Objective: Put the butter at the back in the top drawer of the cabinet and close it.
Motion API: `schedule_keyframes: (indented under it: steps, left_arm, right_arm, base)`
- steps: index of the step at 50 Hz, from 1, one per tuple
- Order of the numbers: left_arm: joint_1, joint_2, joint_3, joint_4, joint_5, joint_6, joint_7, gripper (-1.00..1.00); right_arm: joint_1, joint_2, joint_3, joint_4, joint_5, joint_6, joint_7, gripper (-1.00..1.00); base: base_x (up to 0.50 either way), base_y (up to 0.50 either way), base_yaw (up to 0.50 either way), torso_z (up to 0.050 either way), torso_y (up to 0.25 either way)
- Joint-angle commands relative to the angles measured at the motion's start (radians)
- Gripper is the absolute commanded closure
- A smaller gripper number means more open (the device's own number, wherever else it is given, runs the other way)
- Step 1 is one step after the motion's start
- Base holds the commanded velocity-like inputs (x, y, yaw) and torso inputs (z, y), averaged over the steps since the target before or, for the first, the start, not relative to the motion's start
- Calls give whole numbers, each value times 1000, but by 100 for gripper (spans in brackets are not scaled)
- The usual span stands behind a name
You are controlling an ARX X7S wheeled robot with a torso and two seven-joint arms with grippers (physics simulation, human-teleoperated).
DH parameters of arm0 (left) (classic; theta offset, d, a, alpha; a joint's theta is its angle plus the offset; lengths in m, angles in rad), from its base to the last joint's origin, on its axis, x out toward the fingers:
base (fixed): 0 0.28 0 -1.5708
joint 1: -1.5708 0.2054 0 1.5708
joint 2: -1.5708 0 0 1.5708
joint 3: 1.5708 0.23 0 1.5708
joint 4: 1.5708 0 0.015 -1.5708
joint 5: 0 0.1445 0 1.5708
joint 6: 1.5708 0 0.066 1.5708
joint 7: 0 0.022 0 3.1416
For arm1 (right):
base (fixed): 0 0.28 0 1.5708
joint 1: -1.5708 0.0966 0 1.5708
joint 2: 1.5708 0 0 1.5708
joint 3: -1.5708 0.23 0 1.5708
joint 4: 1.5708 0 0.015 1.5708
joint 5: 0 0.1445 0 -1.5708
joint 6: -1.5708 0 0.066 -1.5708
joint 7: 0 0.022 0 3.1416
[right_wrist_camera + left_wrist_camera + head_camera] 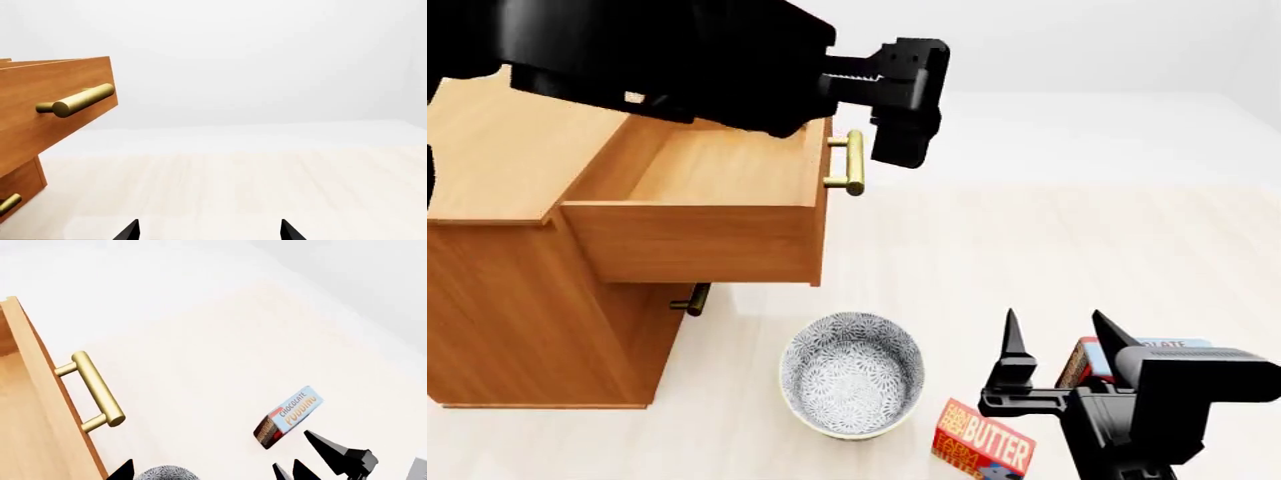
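Pulled-out top drawer (53,107) with brass handle (77,101), a lower handle (8,204) beneath. Right gripper (210,231) fingertips spread apart over pale floor (253,185).

One cabinet (521,300), one bowl (851,375), two cartons (984,440).

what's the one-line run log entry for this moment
top drawer: open, empty | butter: on floor by bowl | right gripper: open, right of butter | left gripper: beside drawer handle, grip unclear
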Motion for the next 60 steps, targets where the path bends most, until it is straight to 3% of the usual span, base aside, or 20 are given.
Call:
schedule_keyframes:
  steps: [1,15,36,51,60]
  left_arm:
    - [59,-148,-85,304,-142,110,-164,-100]
    - [130,-307,-200,633,-248,254,-253,-100]
    - [273,-475,-364,1021,-276,424,-294,-100]
    - [543,-668,-616,1251,-224,523,-172,-100]
    - [707,-722,-734,1290,-170,535,-86,-100]
  right_arm:
    - [5,3,-6,2,5,2,1,-100]
    - [14,4,-10,9,16,-1,-6,-100]
    - [13,12,-4,6,33,0,-2,-100]
    - [14,41,15,-12,75,33,0,-100]
    - [62,127,86,-66,215,145,6,-100]
  base:
    - [0,0,0,0,0]
    - [0,0,0,0,0]
    - [0,0,0,0,0]
    - [0,0,0,0,0]
    - [0,0,0,0,0]
